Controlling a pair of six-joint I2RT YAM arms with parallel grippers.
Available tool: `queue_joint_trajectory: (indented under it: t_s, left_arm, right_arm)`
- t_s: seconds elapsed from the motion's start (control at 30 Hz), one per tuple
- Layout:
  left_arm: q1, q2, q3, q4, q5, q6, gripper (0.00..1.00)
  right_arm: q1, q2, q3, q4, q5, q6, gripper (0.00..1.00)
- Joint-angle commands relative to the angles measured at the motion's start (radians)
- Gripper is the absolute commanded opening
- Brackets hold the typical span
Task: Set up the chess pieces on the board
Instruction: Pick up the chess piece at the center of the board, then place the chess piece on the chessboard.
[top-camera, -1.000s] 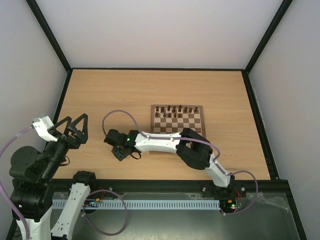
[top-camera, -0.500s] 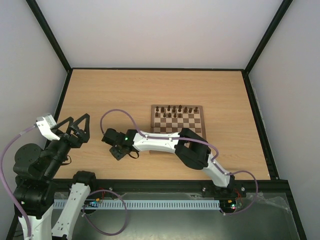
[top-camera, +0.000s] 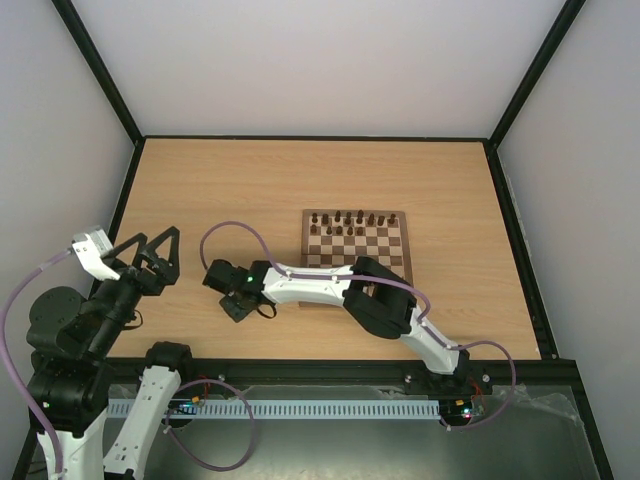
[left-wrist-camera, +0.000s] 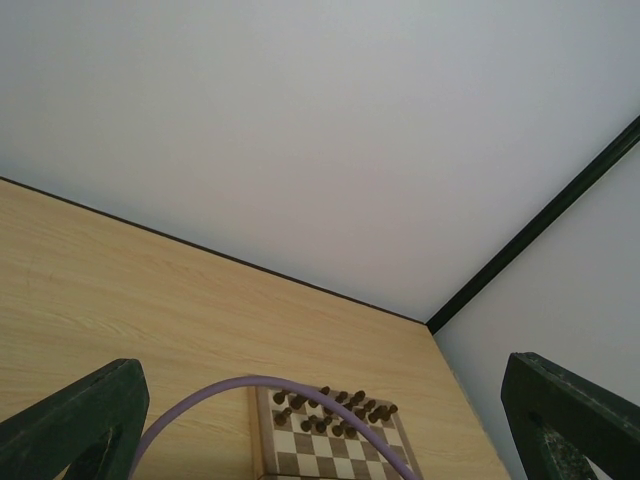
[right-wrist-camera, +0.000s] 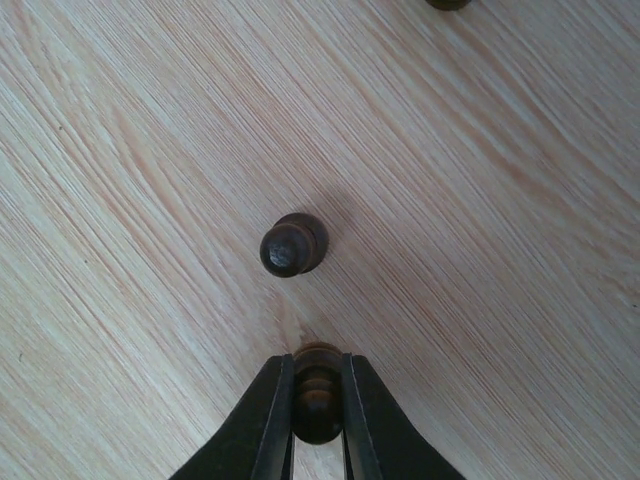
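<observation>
My right gripper pinches a dark brown pawn above the table, left of the board, with another pawn standing just ahead. Since a second ago it has edged slightly left. My left gripper, fingers spread wide, has shifted a little; the other dark pieces fill the board's far rows.

You are working in a robotics lab cell: plain white panels and black frame posts are enclosing the wooden desk, cable trunking running at 6 o'clock.
</observation>
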Motion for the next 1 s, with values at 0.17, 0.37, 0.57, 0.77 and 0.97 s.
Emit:
queue_joint_trajectory:
  t_s: [0.17, 0.37, 0.57, 0.77, 0.97]
  left_arm:
    - [0.004, 0.004, -0.007, 0.023, -0.002, 0.01, 1.0]
    - [0.004, 0.011, -0.008, 0.019, -0.02, 0.028, 0.99]
    - [0.003, 0.037, -0.099, 0.06, -0.036, 0.039, 1.0]
    - [0.003, 0.099, -0.277, 0.153, -0.013, 0.021, 0.99]
    - [0.003, 0.131, -0.387, 0.236, 0.024, 0.002, 0.99]
  right_arm:
    - [-0.001, -0.064, 0.006, -0.077, 0.095, -0.01, 0.11]
    - [-0.112, -0.317, -0.214, -0.028, 0.096, 0.012, 0.11]
    - [-0.349, -0.616, -0.361, -0.076, 0.156, -0.001, 0.13]
    - [-0.591, -0.764, -0.484, -0.109, 0.182, -0.008, 0.15]
    - [-0.724, -0.72, -0.553, -0.061, 0.167, 0.01, 0.14]
